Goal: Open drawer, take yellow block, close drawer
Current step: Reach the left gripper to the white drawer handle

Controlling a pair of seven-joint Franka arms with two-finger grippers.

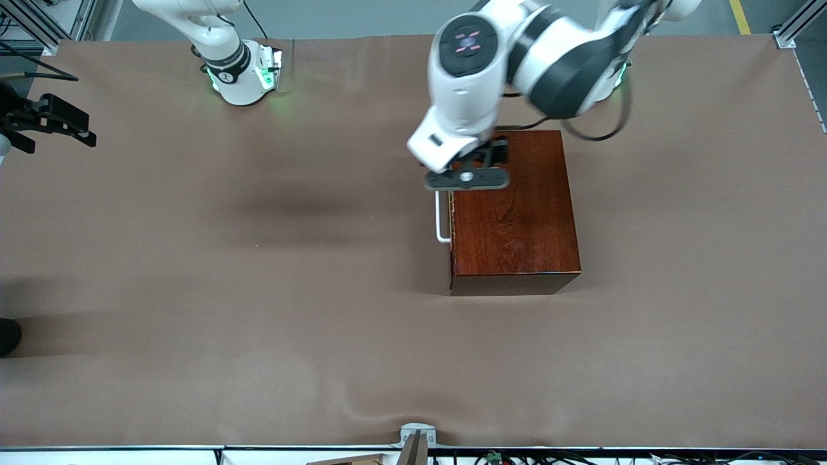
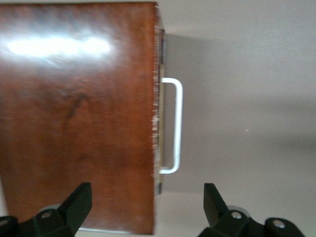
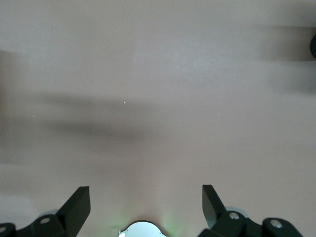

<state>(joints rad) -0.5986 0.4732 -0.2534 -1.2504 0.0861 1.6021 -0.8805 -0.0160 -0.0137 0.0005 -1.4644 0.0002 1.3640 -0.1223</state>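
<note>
Front camera overhead; left wrist close above wooden box (image 2: 79, 113).

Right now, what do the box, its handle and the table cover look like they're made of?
Box: looks like wood with a glossy reddish-brown varnish; grain lines show and the left wrist view catches a bright glare. Could be veneer.
Handle: smooth white loop, metal or plastic; cannot tell which.
Table cover: matte brown sheet, probably paper or fabric; it ripples near the front edge.

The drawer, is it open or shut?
Shut. The drawer front sits flush with the wooden box; no pale inside shows. The open left gripper hovers above its handle.
</note>
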